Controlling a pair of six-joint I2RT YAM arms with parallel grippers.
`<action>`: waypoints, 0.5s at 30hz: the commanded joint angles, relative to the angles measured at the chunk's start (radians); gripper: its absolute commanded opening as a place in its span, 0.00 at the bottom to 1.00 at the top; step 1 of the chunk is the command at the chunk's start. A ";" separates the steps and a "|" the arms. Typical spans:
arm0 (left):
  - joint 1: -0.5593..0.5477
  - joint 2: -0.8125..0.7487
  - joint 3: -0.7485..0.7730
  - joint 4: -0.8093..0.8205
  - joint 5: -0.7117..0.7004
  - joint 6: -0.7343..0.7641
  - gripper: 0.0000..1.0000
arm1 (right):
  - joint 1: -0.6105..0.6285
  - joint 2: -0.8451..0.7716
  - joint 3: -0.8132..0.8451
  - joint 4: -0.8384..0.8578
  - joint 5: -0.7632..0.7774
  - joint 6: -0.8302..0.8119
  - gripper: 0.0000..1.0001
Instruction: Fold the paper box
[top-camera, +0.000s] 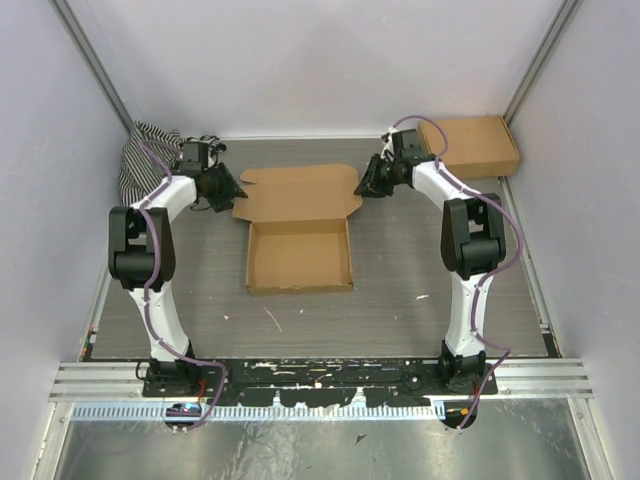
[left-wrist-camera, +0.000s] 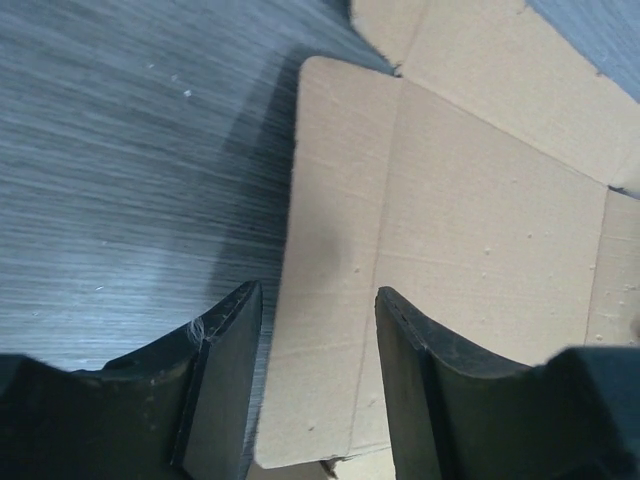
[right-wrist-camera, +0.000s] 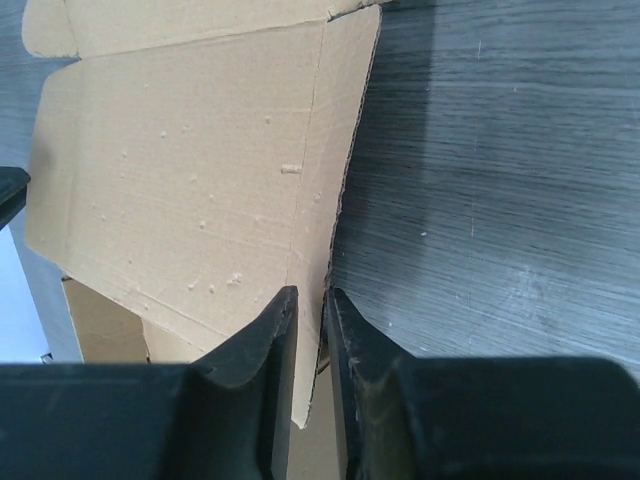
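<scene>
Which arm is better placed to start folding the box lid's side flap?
Right. The right gripper is closing on the right edge of the paper box at its lid, while the left gripper stands open around the left flap, not gripping it.

No text, label, brand, number or sign can be read in any view. The paper box (top-camera: 300, 225) shows only plain brown card, with no print on it.
</scene>
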 joint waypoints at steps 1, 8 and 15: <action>-0.023 0.011 0.071 0.011 0.025 0.025 0.55 | 0.000 0.008 0.058 -0.008 -0.017 -0.018 0.23; -0.047 0.033 0.120 -0.012 0.020 0.043 0.54 | 0.000 0.034 0.112 -0.071 -0.009 -0.040 0.21; -0.066 0.075 0.194 -0.074 0.015 0.075 0.53 | 0.005 0.050 0.149 -0.125 0.016 -0.063 0.21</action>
